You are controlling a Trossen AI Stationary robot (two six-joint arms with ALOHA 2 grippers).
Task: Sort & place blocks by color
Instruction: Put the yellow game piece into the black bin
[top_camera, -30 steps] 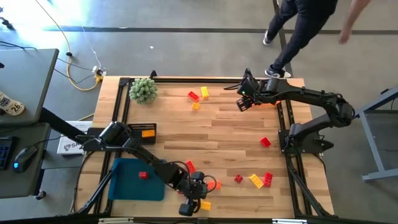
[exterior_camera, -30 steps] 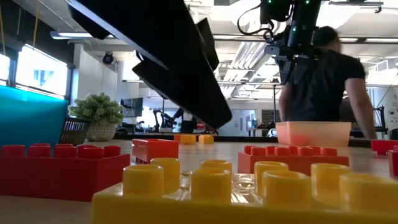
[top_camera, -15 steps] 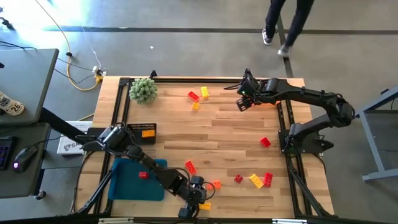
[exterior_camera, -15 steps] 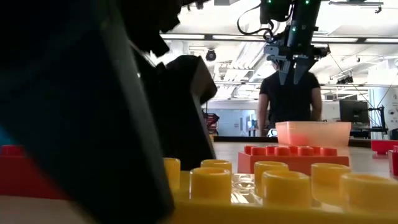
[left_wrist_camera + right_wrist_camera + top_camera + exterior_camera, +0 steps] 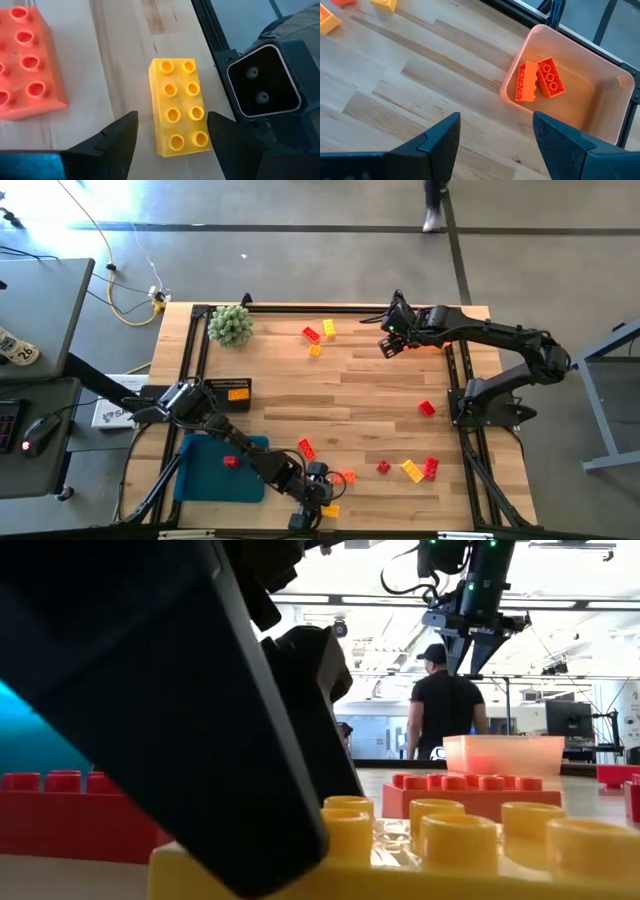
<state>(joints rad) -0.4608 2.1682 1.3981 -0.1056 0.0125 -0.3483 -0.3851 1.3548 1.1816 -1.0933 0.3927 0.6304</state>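
Note:
A yellow block [image 5: 177,112] lies flat, studs up, on the wood near the table's near edge [image 5: 330,510]. My left gripper [image 5: 171,122] is open and low over it, one finger on either long side; I see no touch. An orange block [image 5: 25,65] lies beside it. My right gripper [image 5: 388,345] hangs open at the far right, above the table beside a pink tray [image 5: 600,65] that holds two orange blocks [image 5: 540,80]. A blue tray [image 5: 200,475] at the near left holds one red block [image 5: 231,461].
Loose blocks lie at the far middle [image 5: 318,335], at the right [image 5: 427,408] and at the near right [image 5: 411,471]. A green plant ball [image 5: 230,326] sits in the far left corner, with a black box [image 5: 232,391] at the left edge. A person stands in the room beyond.
My left gripper has come down and a little toward the table's near edge, until its open fingers stand on either side of the yellow block. The block has not moved. A person in the room has walked away.

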